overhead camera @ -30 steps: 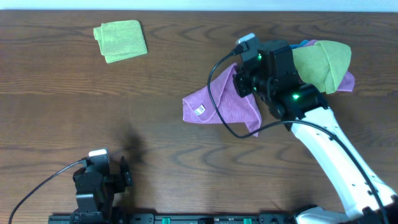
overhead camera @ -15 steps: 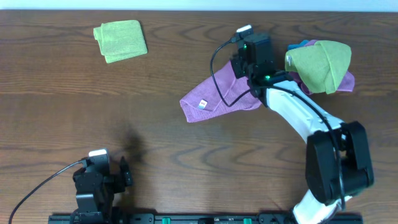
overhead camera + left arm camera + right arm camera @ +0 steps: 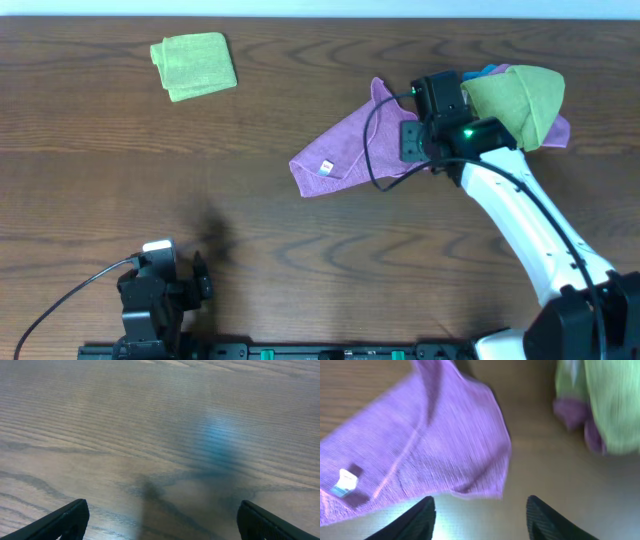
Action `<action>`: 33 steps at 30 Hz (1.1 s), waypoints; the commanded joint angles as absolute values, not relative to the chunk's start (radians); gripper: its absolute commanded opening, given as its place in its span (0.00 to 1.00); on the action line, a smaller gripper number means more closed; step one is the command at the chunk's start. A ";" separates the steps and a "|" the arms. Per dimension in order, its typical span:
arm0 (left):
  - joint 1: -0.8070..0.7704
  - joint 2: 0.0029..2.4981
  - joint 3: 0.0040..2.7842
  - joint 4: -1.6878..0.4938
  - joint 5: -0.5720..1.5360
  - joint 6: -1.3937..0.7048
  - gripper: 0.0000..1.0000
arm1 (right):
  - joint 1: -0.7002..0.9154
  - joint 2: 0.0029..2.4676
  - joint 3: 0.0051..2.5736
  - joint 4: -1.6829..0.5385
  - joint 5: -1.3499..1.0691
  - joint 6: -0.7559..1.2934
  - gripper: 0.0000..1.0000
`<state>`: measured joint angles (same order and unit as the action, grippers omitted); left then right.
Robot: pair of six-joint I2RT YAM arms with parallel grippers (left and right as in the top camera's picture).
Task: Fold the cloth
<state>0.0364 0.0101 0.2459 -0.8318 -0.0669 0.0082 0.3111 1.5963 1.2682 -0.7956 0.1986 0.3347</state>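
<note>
The right hand (image 3: 482, 520) has pulled back and let go, jaws apart, empty; the lilac-purple square microfibre cloth (image 3: 345, 140) lies skewed on the brown wooden counter (image 3: 300, 250) (no clean fold yet). Left hand (image 3: 162, 510) waits open.

Dark wood-grain desk (image 3: 300, 230). Folded lime-green towel (image 3: 194, 65) lies flat at back left. At back right is a bunched cloth pile (image 3: 615, 415): green cloth (image 3: 520, 100) draped on top, purple cloth (image 3: 558, 132) poking out underneath, blue bit (image 3: 488, 71) at the back edge. Towel and pile are well apart.
</note>
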 commanded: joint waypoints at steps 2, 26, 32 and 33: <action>0.037 0.004 0.236 -0.900 -0.078 0.022 0.95 | 0.266 1.639 1.235 -0.806 0.170 0.513 0.56; 0.037 0.004 0.236 -0.900 -0.078 0.022 0.95 | 0.208 1.911 1.229 -0.689 0.056 0.595 0.08; 0.036 0.004 0.236 -0.900 -0.078 0.022 0.95 | 0.234 1.786 1.243 -0.714 0.044 0.448 0.01; 0.037 0.004 0.236 -0.900 -0.078 0.022 0.95 | 0.241 1.750 1.243 -0.716 0.044 0.431 0.01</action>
